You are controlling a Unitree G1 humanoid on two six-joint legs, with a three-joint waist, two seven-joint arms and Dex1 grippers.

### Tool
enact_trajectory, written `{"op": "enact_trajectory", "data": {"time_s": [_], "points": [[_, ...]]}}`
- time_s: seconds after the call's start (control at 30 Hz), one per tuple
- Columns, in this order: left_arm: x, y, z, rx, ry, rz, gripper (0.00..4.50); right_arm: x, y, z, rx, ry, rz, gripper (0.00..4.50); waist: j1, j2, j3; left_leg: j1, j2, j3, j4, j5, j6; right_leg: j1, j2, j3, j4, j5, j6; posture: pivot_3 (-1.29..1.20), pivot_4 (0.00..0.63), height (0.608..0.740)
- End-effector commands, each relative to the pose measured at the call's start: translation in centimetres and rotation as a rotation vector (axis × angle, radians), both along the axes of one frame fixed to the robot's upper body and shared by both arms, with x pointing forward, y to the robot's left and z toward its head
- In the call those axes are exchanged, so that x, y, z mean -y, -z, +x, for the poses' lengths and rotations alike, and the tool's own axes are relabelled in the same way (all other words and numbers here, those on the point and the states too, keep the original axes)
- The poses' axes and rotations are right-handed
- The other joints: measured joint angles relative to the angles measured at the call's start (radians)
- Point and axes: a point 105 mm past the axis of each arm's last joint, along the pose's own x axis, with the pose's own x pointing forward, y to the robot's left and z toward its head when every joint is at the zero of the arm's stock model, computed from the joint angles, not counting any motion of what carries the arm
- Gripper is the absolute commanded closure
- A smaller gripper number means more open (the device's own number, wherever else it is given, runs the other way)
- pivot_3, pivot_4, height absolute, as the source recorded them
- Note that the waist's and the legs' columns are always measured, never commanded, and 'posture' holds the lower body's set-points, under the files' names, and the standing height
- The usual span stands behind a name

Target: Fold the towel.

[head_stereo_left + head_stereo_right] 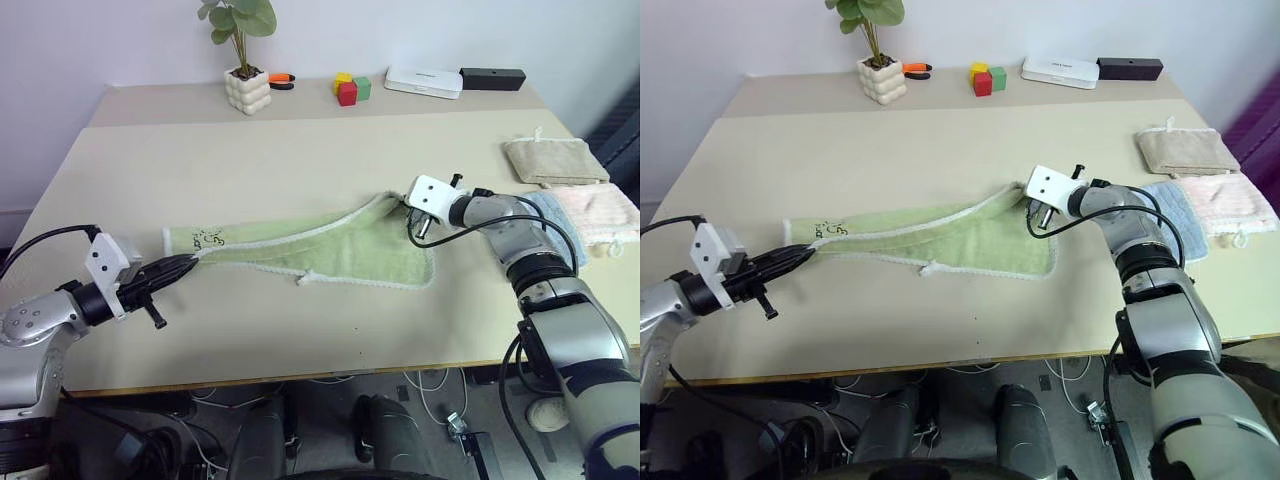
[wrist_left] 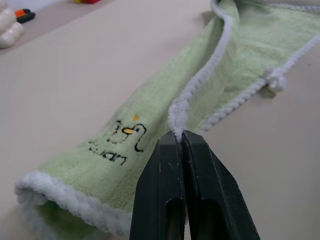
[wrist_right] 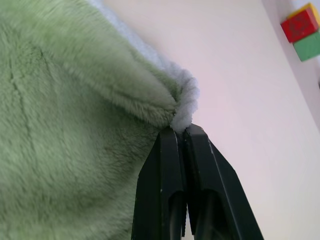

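**Now both grippers pinch the towel's edging**

Leftmost, the left gripper point(image 1: 190, 262) is clamped tight on the whitish edging at the end of the towel point(image 1: 330, 250) that carries the small dark mark. From there the towel stretches across the middle of the table point(image 1: 300, 150), bunched narrow, widening rightward. At its right end, the right gripper point(image 1: 402, 203) is closed on the far corner's edging.

Towel point(image 1: 330, 250) mid-table point(image 1: 300, 160), betw. left point(image 1: 192, 262) & right end effector point(image 1: 408, 215).
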Motion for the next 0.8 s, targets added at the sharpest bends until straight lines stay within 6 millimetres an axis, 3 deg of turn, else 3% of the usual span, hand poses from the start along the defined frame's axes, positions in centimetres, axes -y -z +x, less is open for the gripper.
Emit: {"op": "enact_trajectory", "data": {"time_s": [0.03, 0.27, 0.33, 0.43, 0.53, 0.6, 0.7, 0.8], "points": [[-0.6, -1.0, 1.1, 0.060, -0.028, 0.017, 4.50, 0.5, -2.7, 0.5, 0.083, 0.018, 0.041, 4.45, 0.000, 0.000, 0.000, 0.000, 0.000, 0.000, 0.000, 0.000, 0.000, 0.000, 0.000, 0.000, 0.000, 0.000, 0.000, 0.00, 0.150, 0.740], [-2.1, -3.2, 7.8, 0.189, -0.192, 0.045, 4.50, -0.3, -6.5, 2.6, 0.219, 0.134, 0.152, 4.45, 0.001, 0.000, 0.000, 0.000, 0.000, 0.001, 0.000, 0.000, 0.000, 0.000, 0.000, 0.000, 0.000, 0.000, 0.000, 0.00, 0.150, 0.740], [-3.0, -6.1, 11.4, 0.276, -0.327, 0.039, 4.50, -0.9, -9.1, 3.6, 0.302, 0.210, 0.212, 4.45, 0.006, -0.001, 0.001, 0.000, 0.000, 0.001, 0.000, 0.001, 0.000, 0.000, 0.000, 0.000, 0.001, 0.000, 0.000, 0.00, 0.150, 0.740], [-3.8, -11.5, 13.8, 0.462, -0.437, 0.101, 4.50, -1.5, -13.7, 4.2, 0.471, 0.277, 0.265, 4.45, 0.000, -0.002, 0.002, -0.002, 0.000, 0.000, 0.000, 0.002, -0.002, -0.001, 0.001, 0.000, 0.001, 0.000, 0.000, 0.00, 0.150, 0.740], [-4.2, -17.7, 13.3, 0.667, -0.461, 0.075, 4.50, -1.8, -18.1, 3.6, 0.608, 0.255, 0.392, 4.45, -0.002, -0.002, 0.002, -0.003, 0.000, 0.002, -0.002, 0.002, -0.001, -0.003, 0.001, 0.000, 0.001, 0.000, 0.000, 0.00, 0.150, 0.740], [-4.3, -19.3, 12.4, 0.737, -0.424, 0.104, 4.50, -2.1, -18.9, 2.9, 0.625, 0.189, 0.448, 4.45, -0.007, -0.002, 0.001, -0.002, 0.000, 0.005, -0.006, 0.002, -0.001, -0.003, 0.001, 0.000, -0.001, 0.000, 0.001, 0.00, 0.150, 0.740], [-5.1, -19.0, 11.6, 0.742, -0.396, 0.122, 4.50, -1.8, -17.5, 2.4, 0.586, 0.124, 0.442, 4.45, -0.016, -0.002, 0.001, 0.004, 0.000, 0.010, -0.012, 0.002, -0.002, -0.002, -0.001, 0.000, -0.002, -0.001, 0.002, 0.00, 0.150, 0.740], [-5.0, -16.5, 9.9, 0.720, -0.266, 0.160, 4.50, -1.9, -14.3, 1.0, 0.502, -0.014, 0.427, 4.45, -0.024, -0.002, 0.001, 0.011, 0.000, 0.011, -0.013, 0.002, -0.002, 0.005, -0.001, 0.000, -0.002, -0.001, 0.002, 0.00, 0.150, 0.740]]}}
